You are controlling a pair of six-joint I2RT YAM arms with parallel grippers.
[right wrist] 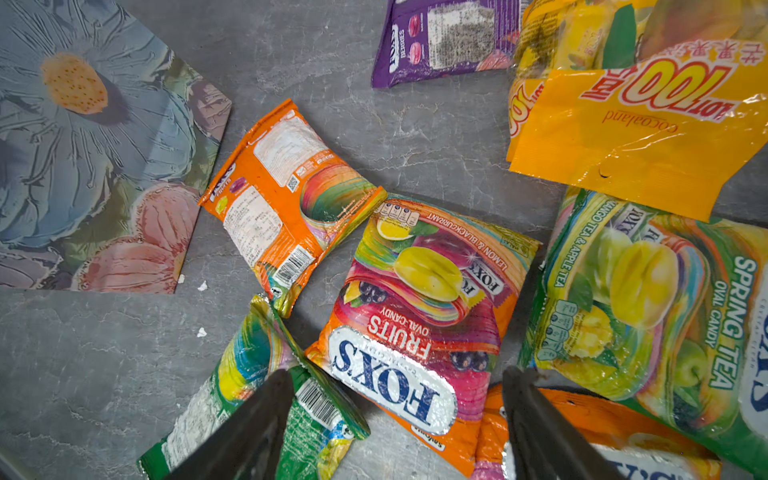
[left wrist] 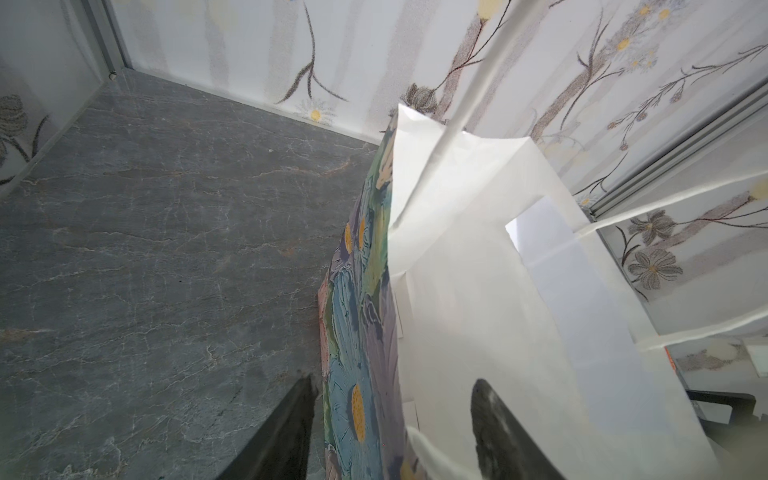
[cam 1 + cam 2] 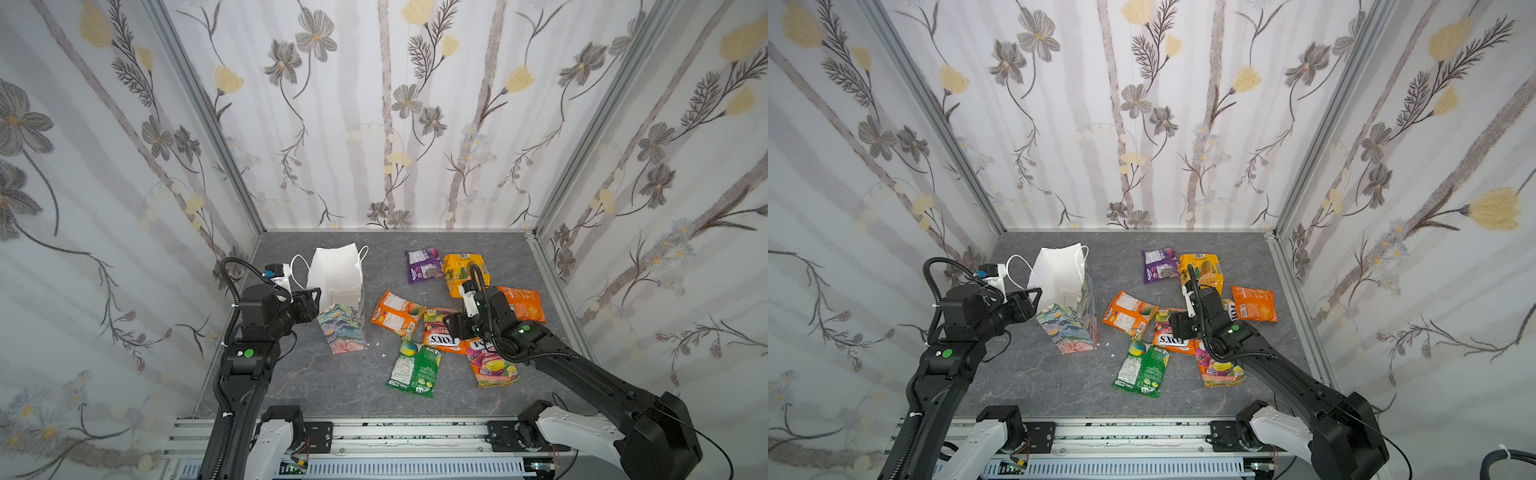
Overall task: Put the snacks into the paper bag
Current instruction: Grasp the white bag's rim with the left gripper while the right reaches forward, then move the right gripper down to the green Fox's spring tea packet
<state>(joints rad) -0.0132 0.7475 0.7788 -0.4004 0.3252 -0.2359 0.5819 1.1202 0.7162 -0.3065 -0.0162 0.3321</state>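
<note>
Paper's the risk: my left gripper (image 2: 395, 380) straddles the paper bag (image 3: 343, 328) at its near wall, one finger inside, one outside. Can't tell if it's pinching. If it pulls sideways, I reckon the wall creases or the bag tips. Bag stands upright just left of the snacks (image 3: 440, 332), mouth open, white inside, floral print outside. They lie flat on the table (image 3: 316, 382), overlapping and crinkly. Over the FOX'S FRUITS packet (image 1: 415, 324) my right gripper (image 1: 399, 372) hangs spread; a neighbouring packet could drag along.

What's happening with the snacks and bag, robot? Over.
Left gripper jaws straddle paper bag wall, grip unclear. Right gripper jaws open over snacks. Nothing blocking.
</note>
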